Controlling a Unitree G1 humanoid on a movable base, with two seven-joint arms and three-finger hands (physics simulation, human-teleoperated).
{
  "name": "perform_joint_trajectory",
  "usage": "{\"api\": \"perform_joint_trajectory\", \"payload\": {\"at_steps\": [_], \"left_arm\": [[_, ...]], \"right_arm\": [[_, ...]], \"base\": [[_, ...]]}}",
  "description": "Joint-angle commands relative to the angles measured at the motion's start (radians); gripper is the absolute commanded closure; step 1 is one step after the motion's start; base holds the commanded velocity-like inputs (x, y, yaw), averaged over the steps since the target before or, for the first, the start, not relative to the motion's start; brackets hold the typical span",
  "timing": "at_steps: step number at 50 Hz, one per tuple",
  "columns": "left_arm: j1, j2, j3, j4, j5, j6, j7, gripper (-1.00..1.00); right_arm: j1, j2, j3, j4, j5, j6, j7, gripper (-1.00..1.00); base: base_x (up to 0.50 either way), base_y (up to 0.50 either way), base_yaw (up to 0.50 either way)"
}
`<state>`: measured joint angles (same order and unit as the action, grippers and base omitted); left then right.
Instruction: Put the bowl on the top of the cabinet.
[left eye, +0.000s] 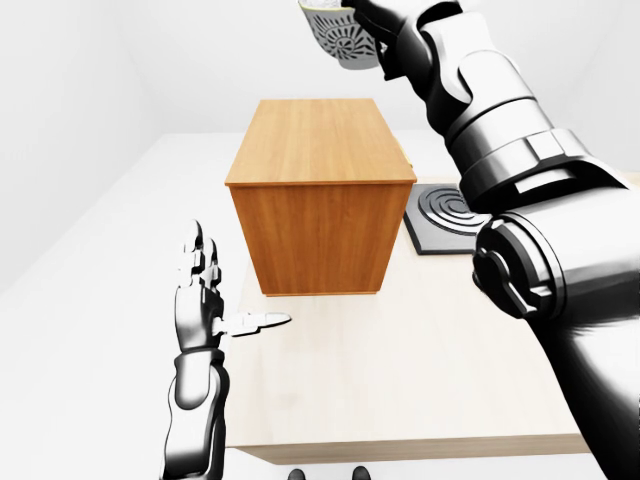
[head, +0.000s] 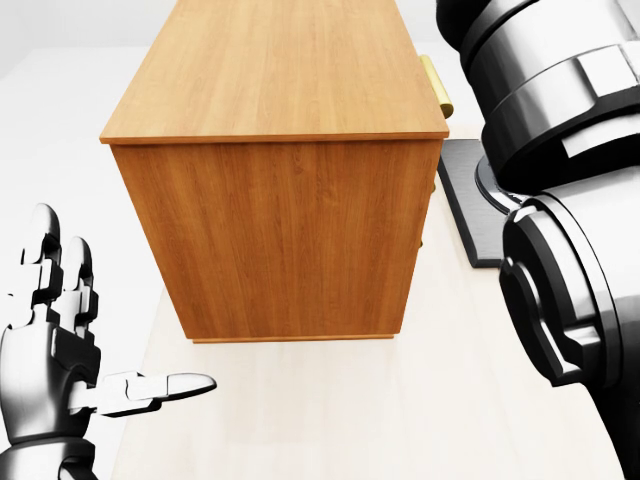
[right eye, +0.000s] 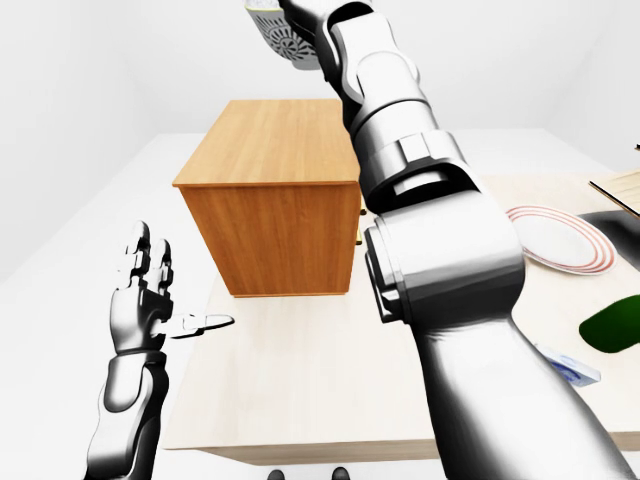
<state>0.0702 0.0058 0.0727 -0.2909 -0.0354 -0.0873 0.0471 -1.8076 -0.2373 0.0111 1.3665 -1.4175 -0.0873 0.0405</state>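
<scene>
The right robot hand (left eye: 372, 30) grasps the white patterned bowl (left eye: 336, 32) high above the brown wooden cabinet (left eye: 318, 190), so lowering it onto the top seems next; the left robot hand (left eye: 208, 292) hovers released.

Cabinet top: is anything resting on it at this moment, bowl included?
Nothing visible rests on the cabinet; its wooden top shows bare. The bowl is held above it in the right hand. In the right-eye view, the right arm covers the top's right edge.
</scene>
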Motion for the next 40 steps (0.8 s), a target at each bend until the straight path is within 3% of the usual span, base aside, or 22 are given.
{"api": "perform_joint_trajectory", "payload": {"at_steps": [1, 40], "left_arm": [[0.003, -0.001, 0.002, -0.004, -0.001, 0.000, -0.002, -1.00], [-0.005, 0.000, 0.004, 0.003, -0.001, 0.000, 0.003, -1.00]], "right_arm": [[0.026, 0.036, 0.015, -0.014, 0.033, 0.000, -0.026, 1.00], [0.128, 0.069, 0.039, -0.018, 0.011, 0.000, -0.046, 1.00]], "base": [[0.00, 0.00, 0.00], [0.00, 0.00, 0.00]]}}
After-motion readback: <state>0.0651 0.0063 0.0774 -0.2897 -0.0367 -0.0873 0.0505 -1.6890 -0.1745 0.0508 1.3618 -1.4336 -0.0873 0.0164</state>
